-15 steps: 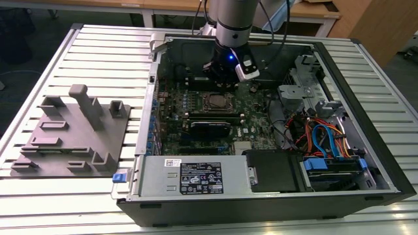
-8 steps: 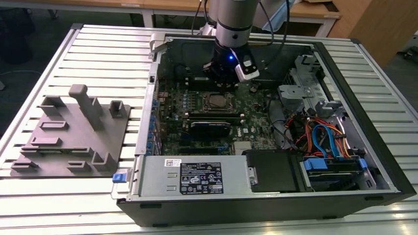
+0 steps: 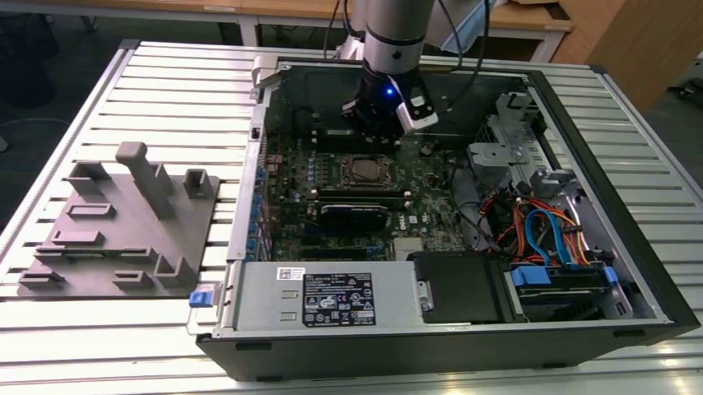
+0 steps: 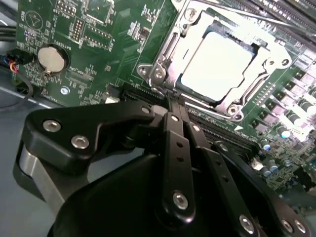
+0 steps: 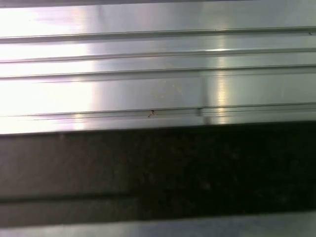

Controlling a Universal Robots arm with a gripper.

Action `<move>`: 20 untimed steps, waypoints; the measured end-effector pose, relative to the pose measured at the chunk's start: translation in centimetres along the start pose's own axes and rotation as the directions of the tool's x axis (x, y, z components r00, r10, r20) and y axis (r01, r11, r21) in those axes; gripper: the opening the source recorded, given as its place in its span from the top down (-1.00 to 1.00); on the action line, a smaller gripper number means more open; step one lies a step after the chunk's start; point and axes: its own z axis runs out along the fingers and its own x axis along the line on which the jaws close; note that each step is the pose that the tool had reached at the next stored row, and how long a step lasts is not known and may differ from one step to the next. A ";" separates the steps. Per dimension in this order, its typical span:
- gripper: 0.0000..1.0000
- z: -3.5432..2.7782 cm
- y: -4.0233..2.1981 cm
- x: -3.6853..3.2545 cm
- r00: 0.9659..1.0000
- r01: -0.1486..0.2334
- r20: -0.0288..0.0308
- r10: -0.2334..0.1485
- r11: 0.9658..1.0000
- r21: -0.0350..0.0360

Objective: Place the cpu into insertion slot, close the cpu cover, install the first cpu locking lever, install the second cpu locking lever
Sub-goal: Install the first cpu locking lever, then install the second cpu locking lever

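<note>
Silver-grey: logging cpu (image 4: 217, 64) seated in insertion slot (image 4: 232, 111), cpu cover (image 4: 173, 45) lowered; finding gripper (image 4: 171, 100) fingers pressed together at slot's 12 o'clock, exterior view; judging locking levers pending.

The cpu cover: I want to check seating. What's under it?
Through the window of the cpu cover the cpu shows its silver-grey top. Its outer edges and whatever lies beneath it are hidden by the frame and the chip itself.

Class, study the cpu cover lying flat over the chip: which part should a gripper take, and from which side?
Probably the narrow frame edge of the cpu cover nearest the gripper, coming from above: the plate lies flat around the cpu, its window filled, so only the thin rim offers a hold.
</note>
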 end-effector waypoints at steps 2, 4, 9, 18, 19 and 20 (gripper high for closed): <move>0.80 -0.02 -0.10 0.00 1.000 0.000 0.000 0.000 1.000 0.002; 0.80 -0.02 -0.21 -0.01 1.000 0.000 0.000 0.000 1.000 0.003; 0.80 -0.02 -0.22 -0.01 1.000 0.000 0.000 0.000 1.000 0.003; 0.80 -0.02 -0.29 -0.01 1.000 0.000 0.000 0.000 1.000 0.003; 0.80 -0.02 -0.29 -0.02 1.000 0.000 0.000 0.000 1.000 0.003; 0.80 -0.02 -0.29 -0.01 1.000 0.000 0.000 0.000 1.000 0.003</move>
